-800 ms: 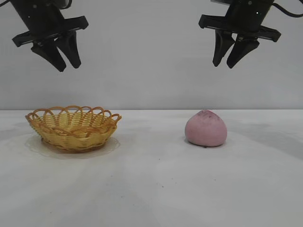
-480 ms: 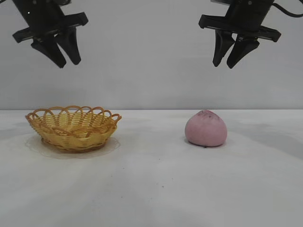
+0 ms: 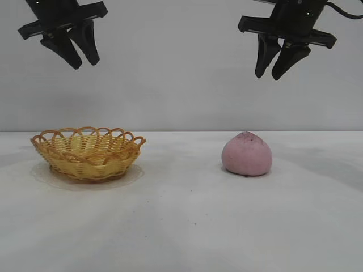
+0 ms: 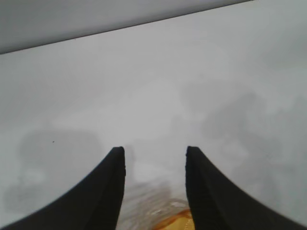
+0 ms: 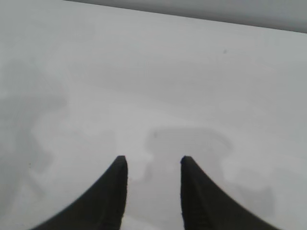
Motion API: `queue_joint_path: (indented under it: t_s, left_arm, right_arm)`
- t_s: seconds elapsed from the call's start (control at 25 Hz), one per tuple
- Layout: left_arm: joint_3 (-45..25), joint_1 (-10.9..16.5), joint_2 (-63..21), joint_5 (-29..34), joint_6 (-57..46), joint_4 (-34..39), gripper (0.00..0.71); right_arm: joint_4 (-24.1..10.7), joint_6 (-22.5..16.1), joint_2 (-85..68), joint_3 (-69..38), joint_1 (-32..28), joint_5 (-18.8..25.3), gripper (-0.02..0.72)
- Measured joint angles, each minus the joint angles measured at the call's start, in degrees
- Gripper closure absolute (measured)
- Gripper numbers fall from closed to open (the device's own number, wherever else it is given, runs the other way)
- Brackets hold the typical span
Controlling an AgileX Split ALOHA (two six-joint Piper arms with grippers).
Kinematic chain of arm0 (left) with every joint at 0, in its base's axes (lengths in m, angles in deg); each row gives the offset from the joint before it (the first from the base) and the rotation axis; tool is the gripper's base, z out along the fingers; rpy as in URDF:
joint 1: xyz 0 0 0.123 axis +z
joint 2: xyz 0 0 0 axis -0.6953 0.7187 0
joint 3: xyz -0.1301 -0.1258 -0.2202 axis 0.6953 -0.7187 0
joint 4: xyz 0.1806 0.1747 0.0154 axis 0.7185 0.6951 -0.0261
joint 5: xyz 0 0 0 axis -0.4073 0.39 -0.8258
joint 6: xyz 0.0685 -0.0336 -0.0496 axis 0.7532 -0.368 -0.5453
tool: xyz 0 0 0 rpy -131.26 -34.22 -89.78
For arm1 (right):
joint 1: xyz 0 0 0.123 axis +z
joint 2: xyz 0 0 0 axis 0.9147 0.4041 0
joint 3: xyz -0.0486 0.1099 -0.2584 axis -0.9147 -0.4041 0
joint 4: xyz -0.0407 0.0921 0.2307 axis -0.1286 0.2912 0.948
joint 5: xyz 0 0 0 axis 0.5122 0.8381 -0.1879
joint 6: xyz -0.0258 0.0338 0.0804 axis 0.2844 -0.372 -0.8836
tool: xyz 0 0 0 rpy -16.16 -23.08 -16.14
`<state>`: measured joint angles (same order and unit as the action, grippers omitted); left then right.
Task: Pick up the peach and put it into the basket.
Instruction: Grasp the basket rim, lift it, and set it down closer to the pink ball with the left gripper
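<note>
The dusty-pink peach (image 3: 247, 153) sits on the white table at the right. The yellow wicker basket (image 3: 88, 152) with its orange looped rim stands at the left; a blurred bit of it shows in the left wrist view (image 4: 175, 221). My left gripper (image 3: 84, 63) hangs high above the basket, open and empty; it shows in the left wrist view (image 4: 154, 151). My right gripper (image 3: 267, 76) hangs high above and slightly right of the peach, open and empty; it shows in the right wrist view (image 5: 153, 160). The peach is out of both wrist views.
The white table (image 3: 181, 226) runs across the whole view, with a plain grey wall behind it. Only the basket and the peach stand on it, about a basket's width apart.
My left gripper has risen a little above the basket. My right gripper, the peach and the basket have not moved.
</note>
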<state>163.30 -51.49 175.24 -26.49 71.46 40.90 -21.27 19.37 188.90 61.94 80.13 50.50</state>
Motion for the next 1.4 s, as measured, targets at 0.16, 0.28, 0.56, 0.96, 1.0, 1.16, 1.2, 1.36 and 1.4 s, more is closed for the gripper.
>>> queue_joint_path:
  t_s: [0.16,0.28,0.56,0.96,1.0,1.16,1.2,1.36,1.4]
  left_arm:
    - [0.0,0.0,2.7,4.11,-0.49,4.31,0.467]
    - [0.0,0.0,5.76,6.35,-0.14,5.21,0.467]
    - [0.12,0.0,11.19,10.41,2.46,4.16,0.467]
    - [0.49,0.0,11.28,12.26,0.98,-5.18,0.71]
    - [0.49,0.0,10.79,12.5,-0.1,-5.18,0.71]
    - [-2.15,0.0,7.21,11.08,-5.74,-5.85,0.71]
    - [-4.31,0.0,5.74,9.52,-6.74,-6.76,0.71]
    - [-17.13,0.0,-0.7,0.14,-6.86,-14.88,0.71]
    - [-20.06,0.0,-2.12,-2.22,-5.9,-18.27,0.71]
  right_arm:
    - [0.0,1.08,0.0,0.0,0.0,1.23,0.437]
    - [0.0,1.4,0.0,0.0,0.0,2.42,0.437]
    - [0.0,1.43,0.0,0.21,0.0,3.08,0.437]
    - [0.0,1.53,0.0,0.32,0.0,3.68,0.437]
    - [0.0,1.53,0.0,0.32,0.0,3.8,0.437]
    - [0.0,1.53,0.0,0.32,0.0,4.02,0.437]
    - [0.0,1.53,0.0,0.32,0.0,4.11,0.437]
    - [0.0,1.86,0.0,0.32,0.0,4.44,0.437]
    - [0.0,2.01,0.0,0.32,0.0,4.44,0.437]
